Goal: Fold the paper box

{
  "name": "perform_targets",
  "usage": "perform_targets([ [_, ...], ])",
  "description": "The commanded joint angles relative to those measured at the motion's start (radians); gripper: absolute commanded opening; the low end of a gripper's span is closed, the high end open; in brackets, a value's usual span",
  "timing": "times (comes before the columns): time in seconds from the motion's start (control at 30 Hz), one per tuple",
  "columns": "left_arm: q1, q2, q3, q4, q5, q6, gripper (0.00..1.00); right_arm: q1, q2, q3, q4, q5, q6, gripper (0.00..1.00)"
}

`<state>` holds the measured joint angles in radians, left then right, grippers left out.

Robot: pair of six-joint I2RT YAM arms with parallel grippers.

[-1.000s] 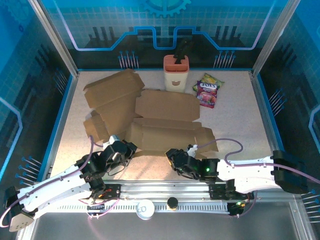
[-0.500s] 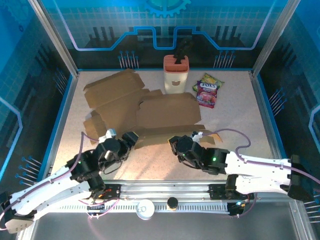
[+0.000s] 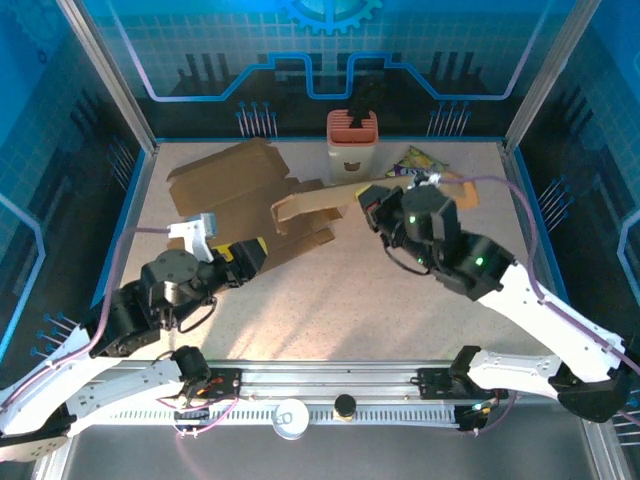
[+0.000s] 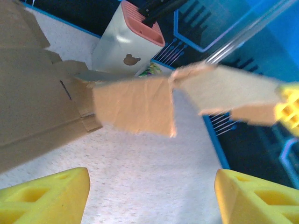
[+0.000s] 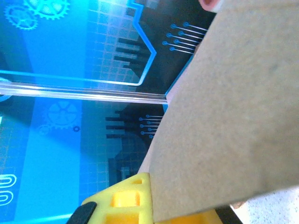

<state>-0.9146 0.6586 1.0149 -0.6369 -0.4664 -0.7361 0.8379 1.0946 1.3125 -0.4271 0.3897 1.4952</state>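
right wrist: box (image 5: 233,107) gripped in fingers (image 5: 122,201)

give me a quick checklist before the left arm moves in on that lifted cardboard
1. Right gripper clamped on the box blank: ok.
2. Left gripper open, nothing between its fingers: ok.
3. Left gripper touching the blank: not ok, there is a gap between them.
4. Blank's low end clear of the second sheet: cannot tell.
5. Room between the raised blank and the holder behind it: cannot tell.
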Motion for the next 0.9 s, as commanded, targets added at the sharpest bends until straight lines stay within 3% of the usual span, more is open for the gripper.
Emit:
perform_targets([
  [0.0,-0.022,0.049,0.017,0.057,-0.007,0.258,0.79,-0.07,0.018,0.101,-0.108,-0.117,-0.158,0.0],
  [0.07,-0.068,0.053,-0.005,0.122,-0.062,0.347,0.83,-0.097,0.026,0.158,-0.141,-0.147,-0.189,0.0],
  [0.27,-0.193,0.06,-0.084,0.332,-0.208,0.533,0.83,-0.134,0.033,0.301,-0.234,-0.2,-0.257,0.0],
  [0.53,-0.196,-0.065,-0.106,0.26,-0.249,0.415,0.83,-0.138,-0.06,0.356,-0.384,-0.25,-0.276,0.0],
  [0.63,-0.196,-0.078,-0.099,0.198,-0.256,0.365,0.83,-0.155,-0.1,0.301,-0.356,-0.247,-0.246,0.0],
  [0.77,-0.186,-0.058,-0.094,0.156,-0.285,0.307,0.88,-0.281,0.008,0.276,-0.318,-0.382,-0.232,0.0],
  [0.87,-0.148,-0.03,-0.084,0.125,-0.239,0.281,0.92,-0.343,0.141,0.248,-0.235,-0.499,-0.226,0.0],
])
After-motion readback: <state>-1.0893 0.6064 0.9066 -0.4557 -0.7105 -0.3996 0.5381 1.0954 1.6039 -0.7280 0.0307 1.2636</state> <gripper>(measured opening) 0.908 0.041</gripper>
